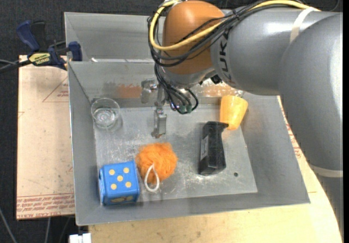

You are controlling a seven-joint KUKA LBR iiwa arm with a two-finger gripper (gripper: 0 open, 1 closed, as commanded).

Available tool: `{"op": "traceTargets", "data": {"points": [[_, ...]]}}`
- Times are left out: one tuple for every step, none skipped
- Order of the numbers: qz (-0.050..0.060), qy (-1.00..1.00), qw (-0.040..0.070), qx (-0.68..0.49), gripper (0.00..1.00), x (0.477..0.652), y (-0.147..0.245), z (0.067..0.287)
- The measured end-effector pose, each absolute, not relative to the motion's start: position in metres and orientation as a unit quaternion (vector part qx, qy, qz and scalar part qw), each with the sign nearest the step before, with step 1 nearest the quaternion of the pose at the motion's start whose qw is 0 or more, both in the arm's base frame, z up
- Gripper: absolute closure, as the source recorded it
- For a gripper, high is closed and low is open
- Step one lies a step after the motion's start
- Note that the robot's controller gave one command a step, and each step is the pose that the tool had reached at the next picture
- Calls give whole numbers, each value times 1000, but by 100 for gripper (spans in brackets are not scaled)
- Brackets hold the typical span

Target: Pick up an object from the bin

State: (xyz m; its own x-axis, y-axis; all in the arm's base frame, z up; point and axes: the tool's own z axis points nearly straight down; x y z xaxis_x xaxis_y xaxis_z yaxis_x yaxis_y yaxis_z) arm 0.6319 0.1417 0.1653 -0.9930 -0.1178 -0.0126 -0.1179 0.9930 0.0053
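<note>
Camera view gripper [159, 131]: just beside orange mesh puff [157, 161]; open or closed, cannot tell
Puff: top exposed, likely suiting descent

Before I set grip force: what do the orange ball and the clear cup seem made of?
Orange ball: ruffled matte mesh, probably nylon netting, with a white cord loop. Clear cup: glossy and see-through, glass or hard plastic; I cannot tell which.
</note>
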Motion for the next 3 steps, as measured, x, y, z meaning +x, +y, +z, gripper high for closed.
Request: {"op": "traceTargets", "data": {"points": [[2,998,6,-63,0,630,141,154],[1,997,-5,-75,0,620,143,138],[3,993,14,-119,0,594,153,144]]}}
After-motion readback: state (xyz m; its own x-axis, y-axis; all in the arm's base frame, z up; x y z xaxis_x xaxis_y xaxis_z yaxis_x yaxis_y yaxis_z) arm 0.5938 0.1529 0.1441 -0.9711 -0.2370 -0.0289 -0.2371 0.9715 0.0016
